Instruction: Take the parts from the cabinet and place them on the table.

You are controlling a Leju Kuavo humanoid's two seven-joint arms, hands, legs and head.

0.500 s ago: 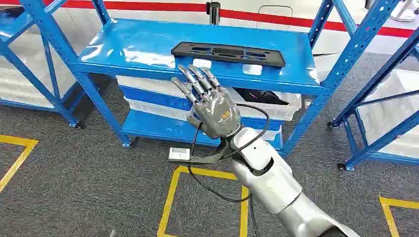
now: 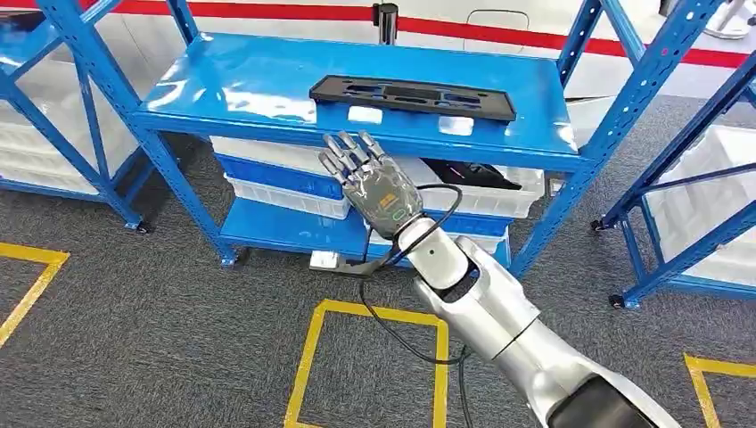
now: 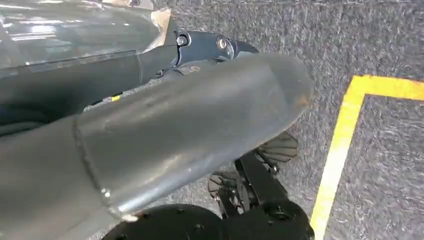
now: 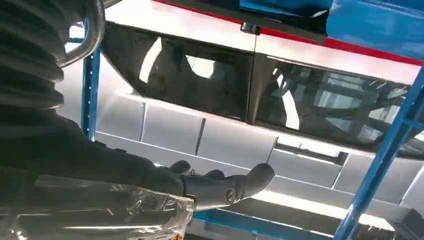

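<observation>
While the right hand (image 2: pixel 376 183) is raised in front of the blue shelf rack (image 2: pixel 205 107), its fingers are spread apart and hold nothing. It hangs just below the front edge of the top shelf, with the silver arm (image 2: pixel 499 330) reaching up from the lower right and a black cable (image 2: pixel 392 330) looping beside the wrist. On that top shelf lies the part (image 2: pixel 412 95), a long flat black piece with cutouts, set towards the right half of the shelf and a little above and beyond the fingertips; the hand does not touch it. White bins (image 2: pixel 285 192) sit on the shelves underneath, one of them with something dark inside. Grey carpet (image 2: pixel 160 321) with yellow tape lines (image 2: pixel 308 357) covers the floor, and more blue racks stand to either side. In the right wrist view a finger (image 4: pixel 235 186) stretches out free, with a blue upright (image 4: pixel 385 160) beyond it. In the left wrist view the left hand (image 3: pixel 165 130) is seen as a blurred grey shape above the carpet, and I cannot tell whether it is open or closed.
</observation>
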